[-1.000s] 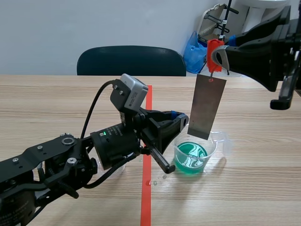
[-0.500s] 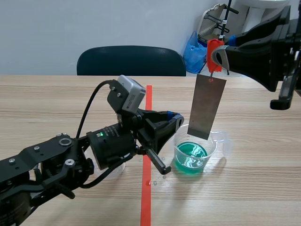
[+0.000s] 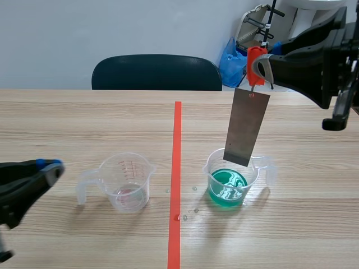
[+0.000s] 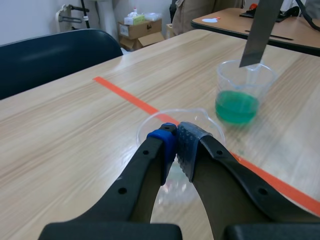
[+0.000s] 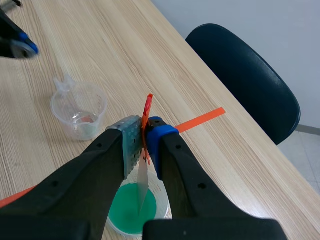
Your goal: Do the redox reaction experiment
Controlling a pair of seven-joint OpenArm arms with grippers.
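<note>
Metal plate [image 3: 247,128], flat and grey, hung nearly upright from an orange-red clip [image 3: 256,63] on the right of the table [image 3: 67,123]. The right tool [image 3: 259,67] was raised above the table and clenched on that clip, its two pads pressed against the clip's sides. The plate's lower edge sat at about rim level over a clear plastic beaker [image 3: 231,182] holding green liquid. As far as the views showed, the plate stood clear of the liquid's surface. From the right wrist view the plate showed edge-on, dropping from the clip directly over the green pool.

A red tape line [image 3: 176,168] ran down the middle of the table. The green beaker stood just to its right. A second clear beaker [image 3: 126,182], with only a thin film of liquid at its bottom, stood just to its left. A few small droplets lay on the wood beside the tape, between the two beakers.

The left tool [image 3: 47,167] was low at the near left, well apart from both beakers. Its fingers were closed on each other with nothing between them. In the left wrist view the near-empty beaker lay just ahead of its tips.

A dark chair [image 3: 157,72] stood behind the table, and a blue bag [image 3: 231,61] lay beyond it.
</note>
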